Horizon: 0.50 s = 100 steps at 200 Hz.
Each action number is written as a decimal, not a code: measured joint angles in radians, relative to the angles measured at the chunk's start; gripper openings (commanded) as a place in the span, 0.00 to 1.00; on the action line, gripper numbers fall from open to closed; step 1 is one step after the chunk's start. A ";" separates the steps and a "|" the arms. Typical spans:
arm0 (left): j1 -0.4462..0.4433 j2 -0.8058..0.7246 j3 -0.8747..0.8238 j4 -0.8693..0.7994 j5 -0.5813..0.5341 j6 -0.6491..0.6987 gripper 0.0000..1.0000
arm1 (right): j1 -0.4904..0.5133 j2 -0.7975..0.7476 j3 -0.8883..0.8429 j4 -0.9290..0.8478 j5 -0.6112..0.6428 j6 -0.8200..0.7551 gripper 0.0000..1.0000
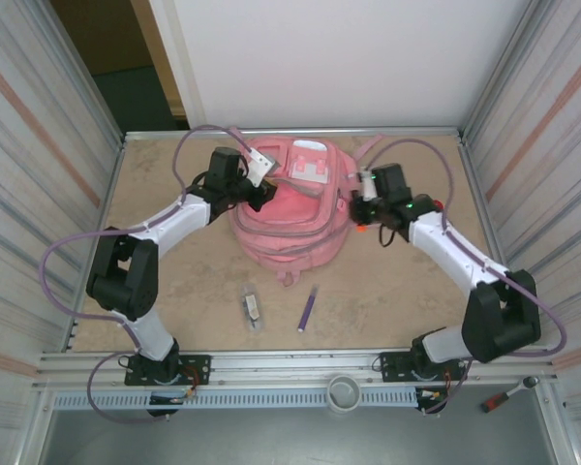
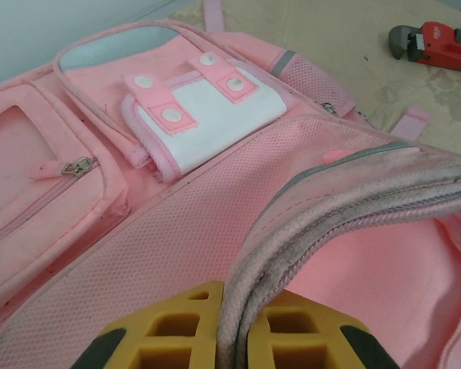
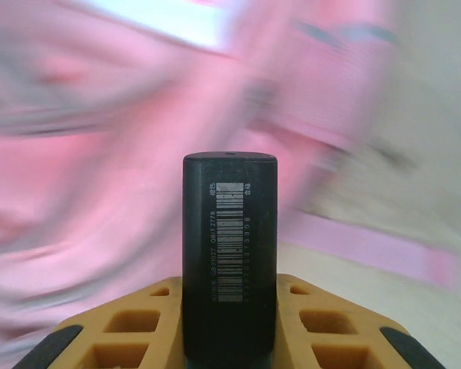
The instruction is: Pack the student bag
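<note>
As left pincer [image 2: 242, 327] clamps bag [image 2: 177, 231], right [image 3: 230, 342], cylinder [image 3: 230, 231]

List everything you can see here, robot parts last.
student bag: one, pink, table's far middle.
black tube: one, barcode label, between the right jaws.
pen: one, purple, in front of the bag.
small item: one, clear-grey, left of the pen.
wrench: one, red, table right of the bag.
red-handled tool: one, outside the near right corner.
grey ring: one, on the near rail.
table: one, tan.
left arm, right arm: white-black; left jaws shut on bag rim, right jaws on tube.
</note>
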 measured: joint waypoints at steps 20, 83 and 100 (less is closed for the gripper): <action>0.018 0.020 0.060 -0.062 0.056 -0.023 0.00 | 0.163 0.000 0.000 0.079 -0.032 -0.137 0.16; 0.059 0.077 0.208 -0.245 0.242 0.023 0.00 | 0.335 0.226 0.148 0.189 0.004 -0.582 0.18; 0.064 0.097 0.241 -0.282 0.279 0.049 0.00 | 0.354 0.283 0.201 0.204 0.033 -0.688 0.18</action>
